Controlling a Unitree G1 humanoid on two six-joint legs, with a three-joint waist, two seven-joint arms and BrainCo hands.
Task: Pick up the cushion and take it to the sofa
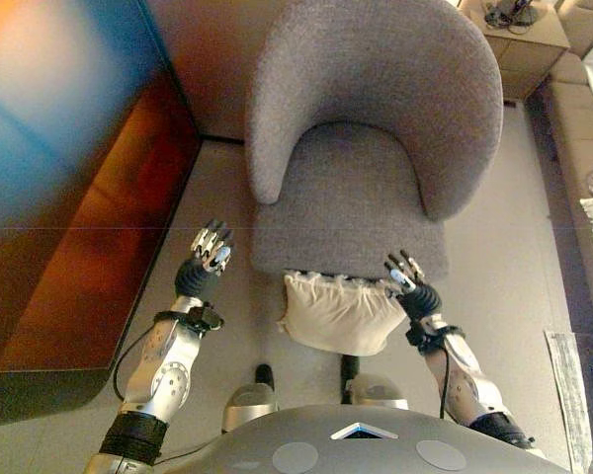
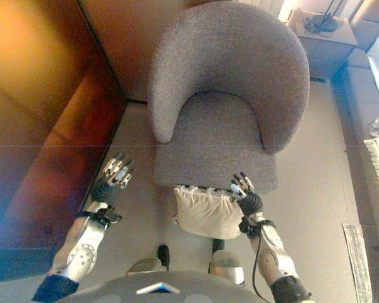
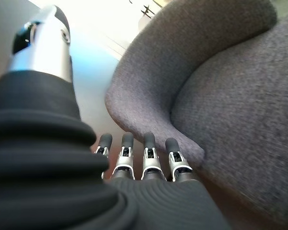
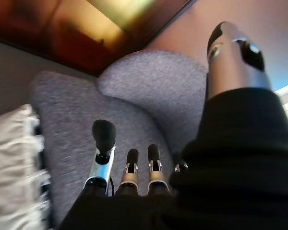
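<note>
Cushion point(image 1: 338, 313) (absent from left wrist view)

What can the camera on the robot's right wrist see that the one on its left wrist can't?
Only the right wrist view shows the cream cushion, leaning against the front edge of the seat beside the right hand, whose fingers are straight and hold nothing. Only the left wrist view shows the left hand, also open and empty, off to the chair's side. Both show the grey armchair, its curved back and seat.
</note>
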